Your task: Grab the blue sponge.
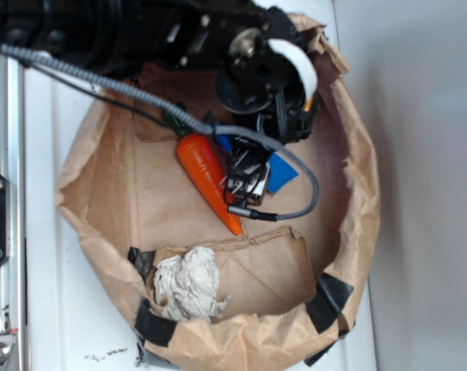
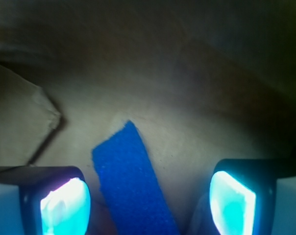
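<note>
**Open gripper over the sponge**

In the wrist view the gripper [image 2: 148, 200] is spread wide, its two fingers [image 2: 64, 205] on either side of the sponge [image 2: 133, 181], which lies flat on brown paper between them, touching neither. In the exterior view the gripper [image 1: 245, 174] hangs inside a paper-lined basket [image 1: 357, 224], with a blue corner of the sponge [image 1: 284, 174] showing just to its right. The carrot [image 1: 206, 174] lies just to its left. A cloth wad [image 1: 187, 284] sits at the near rim, well apart.
</note>
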### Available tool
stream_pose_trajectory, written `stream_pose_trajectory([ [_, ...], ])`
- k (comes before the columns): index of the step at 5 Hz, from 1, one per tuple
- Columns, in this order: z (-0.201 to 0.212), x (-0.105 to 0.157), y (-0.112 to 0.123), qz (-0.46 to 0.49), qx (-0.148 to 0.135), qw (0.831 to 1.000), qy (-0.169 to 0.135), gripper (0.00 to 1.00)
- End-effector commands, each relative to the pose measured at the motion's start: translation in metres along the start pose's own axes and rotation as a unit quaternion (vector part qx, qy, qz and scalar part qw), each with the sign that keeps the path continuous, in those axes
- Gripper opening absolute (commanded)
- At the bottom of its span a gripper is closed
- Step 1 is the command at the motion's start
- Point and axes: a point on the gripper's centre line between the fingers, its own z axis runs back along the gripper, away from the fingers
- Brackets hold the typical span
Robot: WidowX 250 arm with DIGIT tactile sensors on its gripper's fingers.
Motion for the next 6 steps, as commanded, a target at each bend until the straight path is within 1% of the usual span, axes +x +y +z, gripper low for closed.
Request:
stream_pose_trajectory([
  [1, -0.018, 0.004, -0.001, -0.004, 0.036, 0.999, 0.003, 0.0],
  [3, -0.007, 0.011, 0.0, 0.012, 0.03, 0.999, 0.0, 0.0],
  [4, 0.013, 0.019, -0.002, 0.006, 0.01, 1.0, -0.002, 0.0],
  [5, 0.061, 0.023, -0.007, 0.008, -0.018, 1.0, -0.013, 0.0],
  [6, 0.105, 0.034, -0.018, 0.033, 0.018, 0.998, -0.041, 0.0],
])
